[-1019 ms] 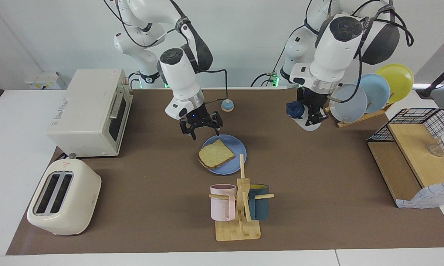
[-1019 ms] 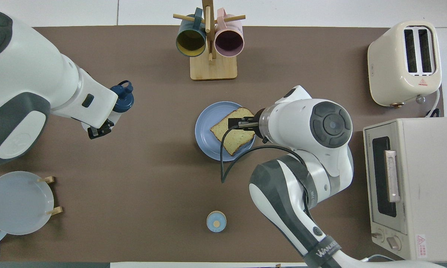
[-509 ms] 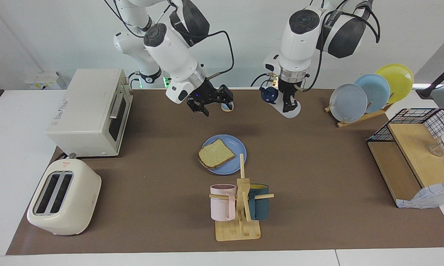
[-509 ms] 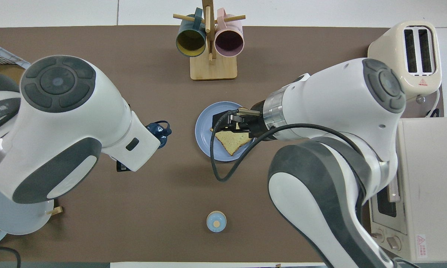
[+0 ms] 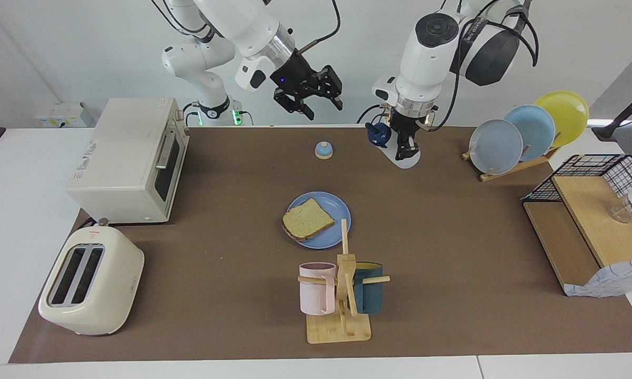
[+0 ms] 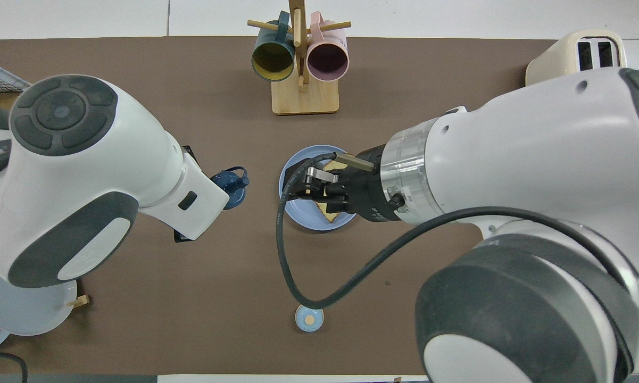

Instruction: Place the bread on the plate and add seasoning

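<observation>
Facing view shows the bread (image 5: pixel 308 218) lying flat on the plate (image 5: pixel 335 206) at the middle of the tabletop (image 5: pixel 452 252), one corner of the slice reaching over the plate's rim toward the right arm's end. The left gripper (image 5: pixel 406 149) is clamped on the seasoning (image 5: pixel 377 133), which it carries tilted, dark cap to one side and pale body showing below the fingers, over the middle of the tabletop's depth, beside the plate toward the left arm's end. The right gripper (image 5: pixel 316 100) hangs high in the air with nothing in it, above the plate and bread at the middle of the tabletop; its dark finger links spread out, but whether the fingertips themselves meet cannot be told

Overhead view has the right gripper (image 6: pixel 309 186) covering most of the bread (image 6: pixel 327 211) and part of the plate (image 6: pixel 292 175), though the facing view shows it well above them. The seasoning (image 6: pixel 232 183) sticks out from under the left arm's wrist, beside the plate toward the left arm's end

A mug stand (image 5: pixel 342 295) with a pink and a teal mug sits just beside the plate, farther from the robots. A toaster oven (image 5: pixel 129 158) and a cream toaster (image 5: pixel 89 279) stand at the right arm's end
</observation>
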